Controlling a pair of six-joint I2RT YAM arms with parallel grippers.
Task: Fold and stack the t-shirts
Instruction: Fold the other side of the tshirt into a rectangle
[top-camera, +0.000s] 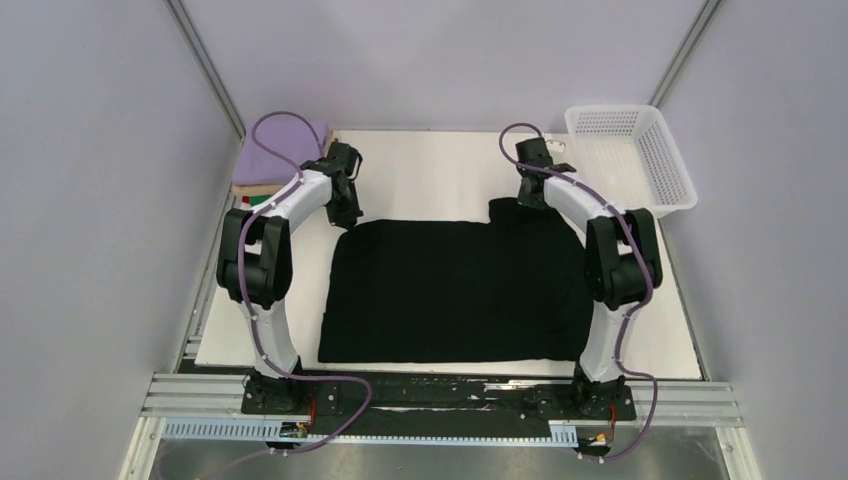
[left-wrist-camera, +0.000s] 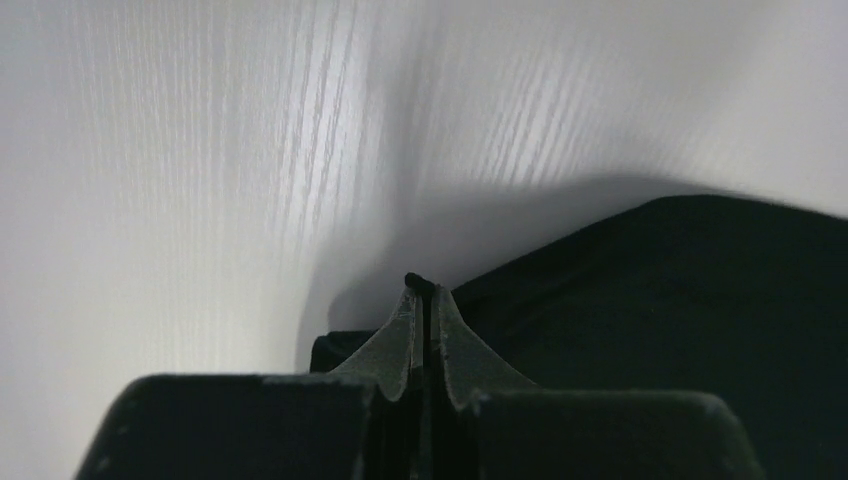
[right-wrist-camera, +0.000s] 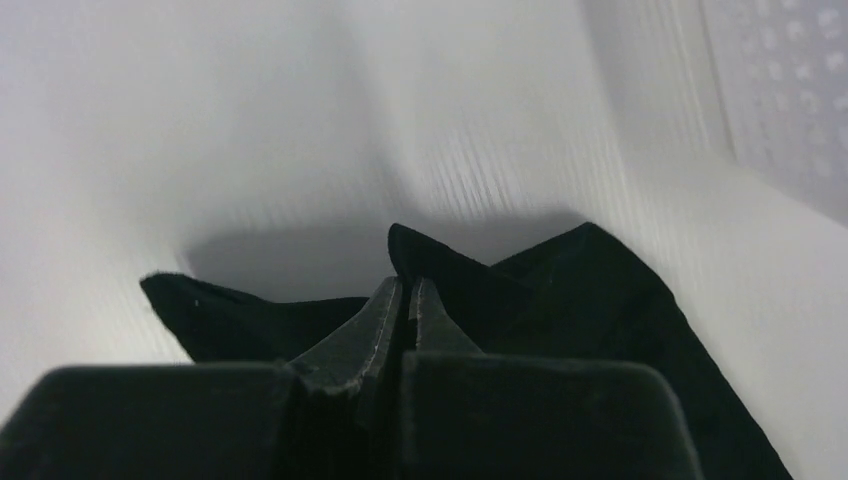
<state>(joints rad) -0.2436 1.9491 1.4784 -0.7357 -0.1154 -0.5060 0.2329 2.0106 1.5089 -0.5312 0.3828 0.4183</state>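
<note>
Gripping the black t-shirt (top-camera: 455, 295) at its far corners, left claw (left-wrist-camera: 422, 295) and right claw (right-wrist-camera: 408, 290) are both clamped on it.

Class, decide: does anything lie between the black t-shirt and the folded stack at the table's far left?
Nothing visible lies between the black t-shirt and the folded stack; only the left gripper, shut on its corner, hangs there.

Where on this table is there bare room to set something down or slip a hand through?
Widest bare patch: the far strip of the table, between the folded stack and the basket, beyond the black t-shirt. Narrower strips run along the shirt's left and right sides. Crowded: the shirt's far corners, where the left pincer and right pincer each pinch it.
</note>
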